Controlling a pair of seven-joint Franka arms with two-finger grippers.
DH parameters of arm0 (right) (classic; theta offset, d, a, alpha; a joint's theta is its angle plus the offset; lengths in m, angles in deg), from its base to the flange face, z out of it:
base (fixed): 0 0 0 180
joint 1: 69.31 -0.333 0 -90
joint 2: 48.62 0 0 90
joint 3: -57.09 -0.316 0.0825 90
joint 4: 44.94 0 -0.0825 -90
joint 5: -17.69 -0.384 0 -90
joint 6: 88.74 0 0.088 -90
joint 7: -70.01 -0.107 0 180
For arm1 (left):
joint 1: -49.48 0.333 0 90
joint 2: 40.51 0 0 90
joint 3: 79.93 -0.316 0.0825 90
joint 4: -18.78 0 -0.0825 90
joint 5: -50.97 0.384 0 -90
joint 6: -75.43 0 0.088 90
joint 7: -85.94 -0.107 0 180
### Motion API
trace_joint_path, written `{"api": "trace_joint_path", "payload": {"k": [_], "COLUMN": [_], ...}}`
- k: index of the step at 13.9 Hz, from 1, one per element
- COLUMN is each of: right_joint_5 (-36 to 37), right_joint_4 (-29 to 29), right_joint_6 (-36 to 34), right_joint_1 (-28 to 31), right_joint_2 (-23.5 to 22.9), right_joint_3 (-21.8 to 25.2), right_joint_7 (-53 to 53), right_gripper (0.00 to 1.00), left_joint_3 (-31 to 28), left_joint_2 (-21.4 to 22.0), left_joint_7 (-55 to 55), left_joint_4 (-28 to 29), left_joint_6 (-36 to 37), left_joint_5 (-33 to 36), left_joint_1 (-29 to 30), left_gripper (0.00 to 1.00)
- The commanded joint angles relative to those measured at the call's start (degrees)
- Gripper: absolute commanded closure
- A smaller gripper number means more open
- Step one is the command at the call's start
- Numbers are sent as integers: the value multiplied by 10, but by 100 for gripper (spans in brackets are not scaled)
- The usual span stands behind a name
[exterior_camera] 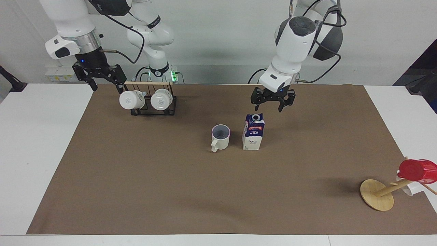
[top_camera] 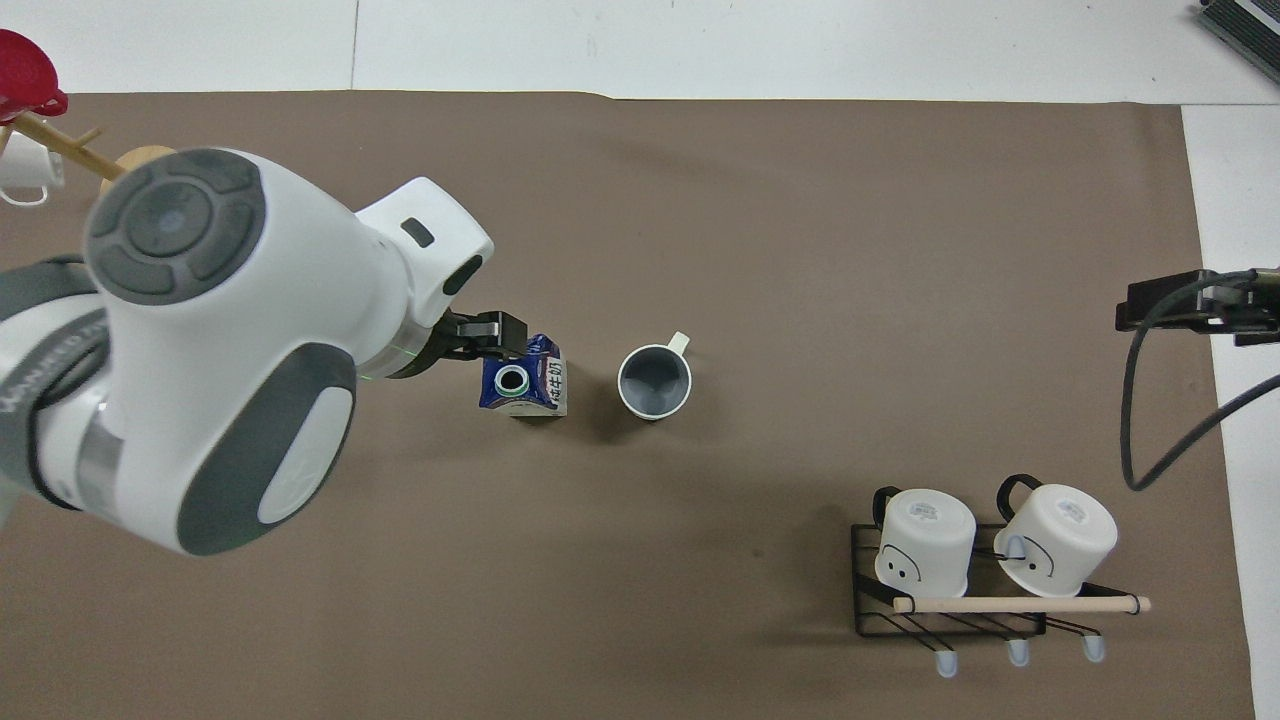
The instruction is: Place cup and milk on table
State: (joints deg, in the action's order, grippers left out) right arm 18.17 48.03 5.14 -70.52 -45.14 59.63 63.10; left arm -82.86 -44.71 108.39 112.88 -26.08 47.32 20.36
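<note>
The cup [exterior_camera: 220,137] stands upright on the brown paper of the table [exterior_camera: 164,191], its handle pointing away from the robots. The milk [exterior_camera: 253,132] stands upright beside it, toward the left arm's end. Both show in the overhead view, the cup [top_camera: 654,382] and the milk [top_camera: 522,378]. My left gripper [exterior_camera: 271,106] is open and empty, raised above the paper just off the carton's top, clear of it. My right gripper [exterior_camera: 106,87] is open and empty, raised over the paper's edge at the right arm's end, clear of the rack.
A black wire rack [exterior_camera: 169,108] with two white mugs [exterior_camera: 130,99] lies near the robots at the right arm's end. A tilted wooden mug stand [exterior_camera: 377,194] with a red cup [exterior_camera: 415,169] sits far from the robots at the left arm's end.
</note>
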Motion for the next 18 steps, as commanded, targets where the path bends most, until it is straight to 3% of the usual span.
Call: {"api": "trace_joint_path", "payload": {"k": [1, 6, 8, 13, 17, 18], "right_joint_5": [5, 2, 1, 2, 0, -4], "right_joint_4": [8, 9, 10, 11, -58, -56], "right_joint_6": [-4, -3, -3, -4, -116, -113], "right_joint_1": [4, 4, 5, 4, 9, 10], "right_joint_2": [8, 8, 11, 12, 2, 6], "right_joint_3": [-4, -4, -5, -5, -3, -2], "right_joint_7": [12, 12, 12, 13, 17, 22], "right_gripper": [0, 0, 0, 0, 0, 0], "left_joint_3": [1, -1, -1, -1, 0, -2], "left_joint_2": [-3, 2, 6, 11, 21, 24], "left_joint_7": [-9, -110, -157, -176, -194, -195], "left_joint_4": [-57, -93, -114, -133, -147, -147], "left_joint_6": [71, 147, 173, 222, 244, 241], "left_joint_5": [-2, 21, 53, 57, 40, 37], "left_joint_1": [41, 132, 153, 193, 211, 215], "left_gripper": [0, 0, 0, 0, 0, 0]}}
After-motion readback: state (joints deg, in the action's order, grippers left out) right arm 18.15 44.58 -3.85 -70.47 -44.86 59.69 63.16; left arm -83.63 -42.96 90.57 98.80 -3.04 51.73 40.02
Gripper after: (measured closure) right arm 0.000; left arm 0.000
